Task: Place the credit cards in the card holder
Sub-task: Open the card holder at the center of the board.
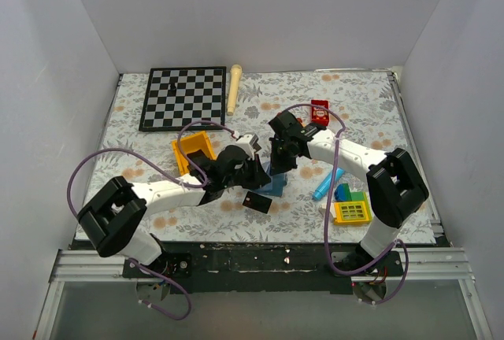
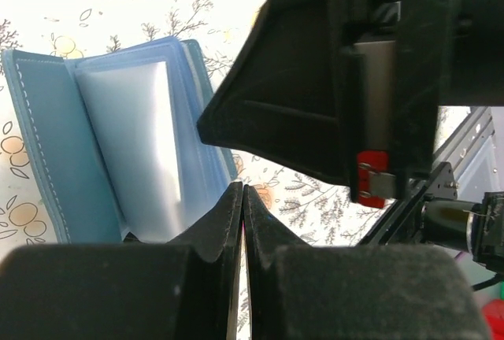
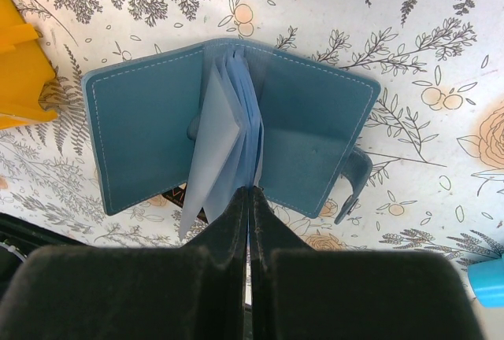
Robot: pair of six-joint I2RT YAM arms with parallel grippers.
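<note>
The slate-blue card holder [image 3: 150, 139] lies open like a book on the flowered cloth, its pale inner sleeves fanned up in the middle and its snap tab at the right. My right gripper [image 3: 250, 190] is shut on the near edge of those sleeves. A black credit card [image 1: 257, 201] lies just near-left of the holder [image 1: 277, 182], one corner [image 3: 175, 198] showing below the holder's edge. My left gripper [image 2: 243, 188] is shut with nothing visible between its fingers. It hovers beside the open holder [image 2: 118, 159], close to the right gripper [image 1: 277, 159].
A yellow tray [image 1: 193, 151] sits left of the grippers. A chessboard [image 1: 183, 97] and a wooden stick [image 1: 234, 88] lie at the back. A red box [image 1: 320, 110], a bright blue tube [image 1: 324, 186] and a yellow grid toy [image 1: 352, 212] are on the right.
</note>
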